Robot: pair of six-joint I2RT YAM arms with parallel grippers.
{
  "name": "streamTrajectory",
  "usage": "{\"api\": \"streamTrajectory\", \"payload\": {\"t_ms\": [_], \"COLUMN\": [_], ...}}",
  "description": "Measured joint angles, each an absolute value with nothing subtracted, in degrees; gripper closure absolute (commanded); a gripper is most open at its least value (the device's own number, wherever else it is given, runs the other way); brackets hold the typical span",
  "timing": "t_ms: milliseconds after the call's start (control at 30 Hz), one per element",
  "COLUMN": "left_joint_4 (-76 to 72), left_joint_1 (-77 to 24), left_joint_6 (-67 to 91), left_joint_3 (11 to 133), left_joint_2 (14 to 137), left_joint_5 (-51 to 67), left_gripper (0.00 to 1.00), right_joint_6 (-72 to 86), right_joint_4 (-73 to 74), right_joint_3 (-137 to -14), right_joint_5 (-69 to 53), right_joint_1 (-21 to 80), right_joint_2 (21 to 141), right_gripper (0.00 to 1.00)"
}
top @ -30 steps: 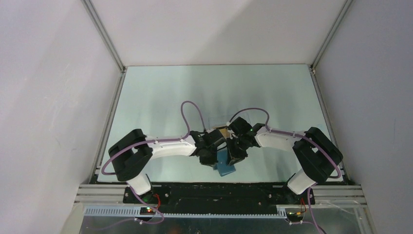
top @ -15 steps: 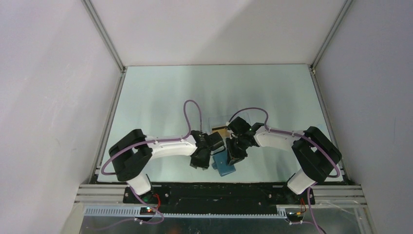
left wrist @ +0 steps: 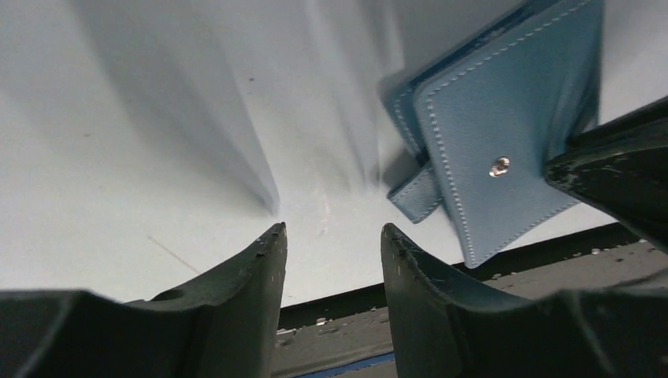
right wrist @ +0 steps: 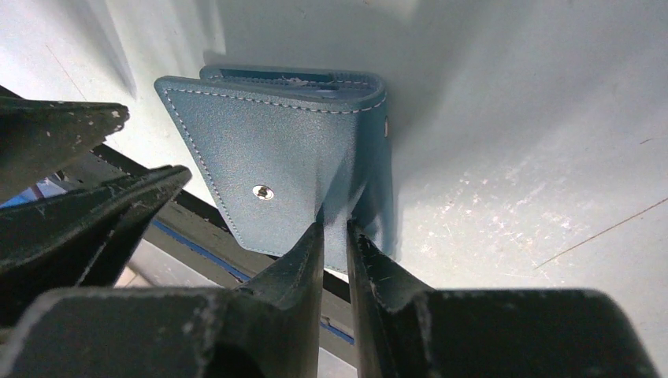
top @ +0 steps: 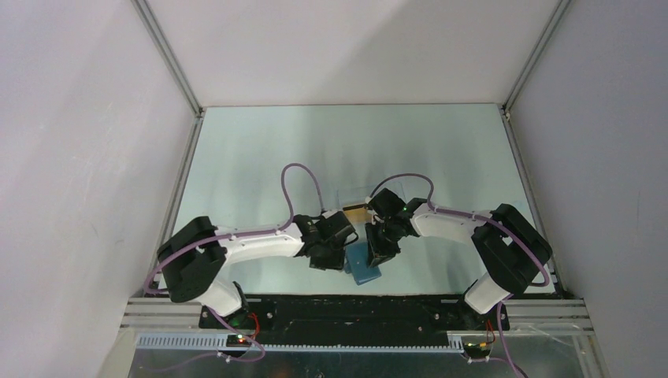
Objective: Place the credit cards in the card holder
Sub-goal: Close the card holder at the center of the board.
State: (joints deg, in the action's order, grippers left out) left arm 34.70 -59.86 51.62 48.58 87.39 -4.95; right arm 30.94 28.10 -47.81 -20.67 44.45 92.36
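The blue card holder (top: pixel 365 271) lies near the table's front edge, partly folded, with a snap stud on its flap (left wrist: pixel 498 166). My right gripper (right wrist: pixel 335 227) is shut on the edge of the flap and holds it lifted; in the top view it (top: pixel 376 257) sits over the holder. My left gripper (left wrist: pixel 332 235) is open and empty, just left of the holder and not touching it (top: pixel 329 263). An orange-gold credit card (top: pixel 356 211) shows just behind the two wrists, partly hidden by them.
The table's black front edge (left wrist: pixel 473 272) and the rail lie right below both grippers. White walls close in the left, right and back sides. A faint clear outline (top: pixel 346 194) surrounds the card's spot.
My left arm has pulled back to the left, away from the card holder, its gripper empty. My right gripper has stayed put on the flap.
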Motion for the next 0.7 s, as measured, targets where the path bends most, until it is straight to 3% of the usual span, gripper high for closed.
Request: {"api": "streamTrajectory", "payload": {"t_ms": [433, 700], "left_joint_4": [32.29, 35.88], "left_joint_1": [-63.83, -64.25], "left_joint_6": [51.48, 53.1], "left_joint_3": [50.92, 53.65], "left_joint_2": [91.02, 93.71], "left_joint_5": [-2.46, -4.27], "left_gripper": [0.38, 0.38], "right_joint_6": [30.79, 30.68], "right_joint_4": [28.14, 28.45], "right_joint_3": [-47.83, -48.1], "right_joint_5": [-20.67, -20.67], "right_joint_1": [44.45, 44.45], "right_joint_2": [92.42, 92.71], "right_gripper": [0.79, 0.79]}}
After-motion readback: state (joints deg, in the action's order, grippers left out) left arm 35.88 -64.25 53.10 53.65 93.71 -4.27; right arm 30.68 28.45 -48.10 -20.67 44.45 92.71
